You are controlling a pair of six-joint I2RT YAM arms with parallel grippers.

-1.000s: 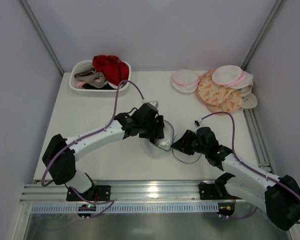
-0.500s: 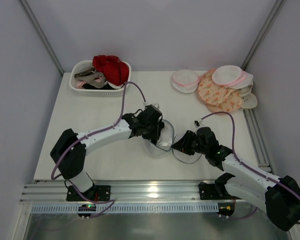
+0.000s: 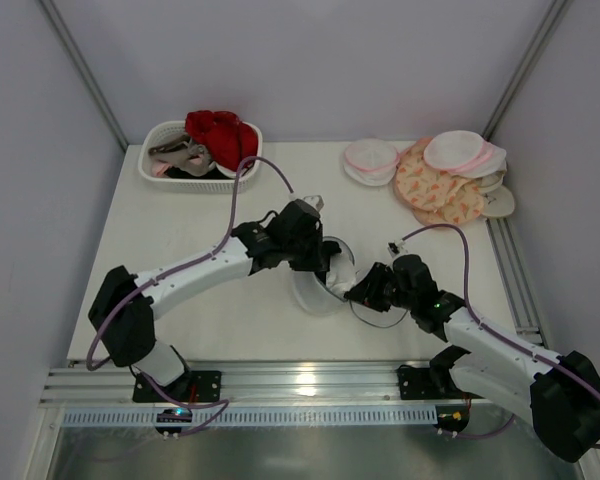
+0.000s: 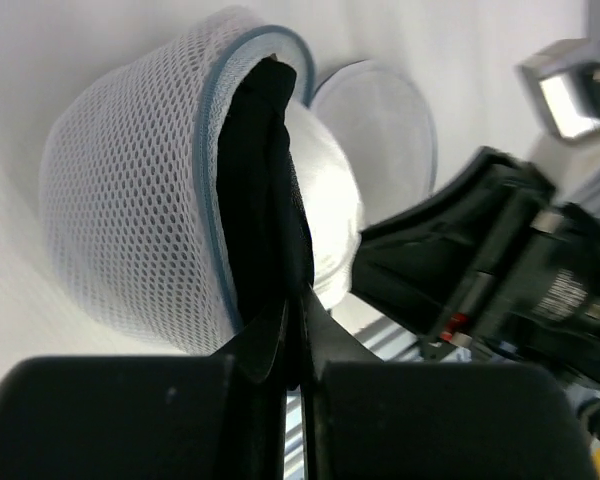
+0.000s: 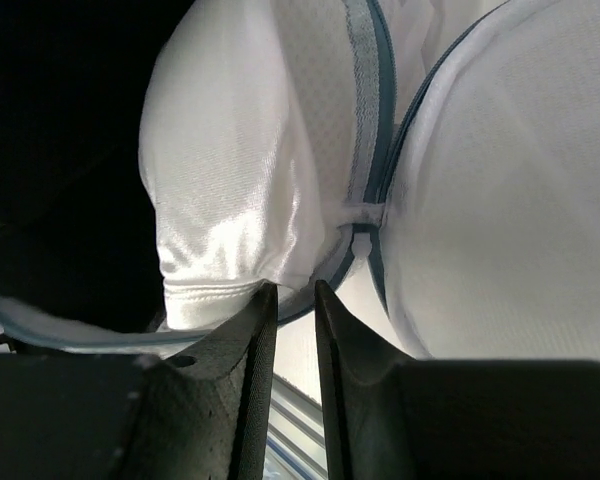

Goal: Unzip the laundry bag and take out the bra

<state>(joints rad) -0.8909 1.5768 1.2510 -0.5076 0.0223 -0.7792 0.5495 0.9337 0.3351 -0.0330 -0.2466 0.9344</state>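
Note:
The laundry bag (image 3: 315, 297) (image 4: 130, 190) (image 5: 500, 200), white mesh with a blue-grey zipper rim, lies unzipped at the table's middle front, its mouth gaping. The white satin bra (image 4: 330, 200) (image 5: 230, 170) bulges out of that mouth. My left gripper (image 3: 328, 268) (image 4: 298, 295) reaches into the opening. Its fingers are pressed together on the black fabric in the bag's mouth. My right gripper (image 3: 358, 291) (image 5: 292, 290) comes in from the right, its fingers nearly together, pinching the bag's rim beside the zipper pull (image 5: 363, 240).
A white basket (image 3: 152, 172) at the back left holds a red garment (image 3: 220, 135) and a grey-pink one (image 3: 175, 155). Pink-rimmed round pouches (image 3: 370, 158) and peach patterned pouches (image 3: 435, 190) are piled at the back right. A metal rail (image 3: 300, 380) runs along the near edge.
My left gripper closed inside the bag's mouth, then drew slightly up and back, and the bag tipped with it. My right gripper's fingers narrowed a little and it stayed in place.

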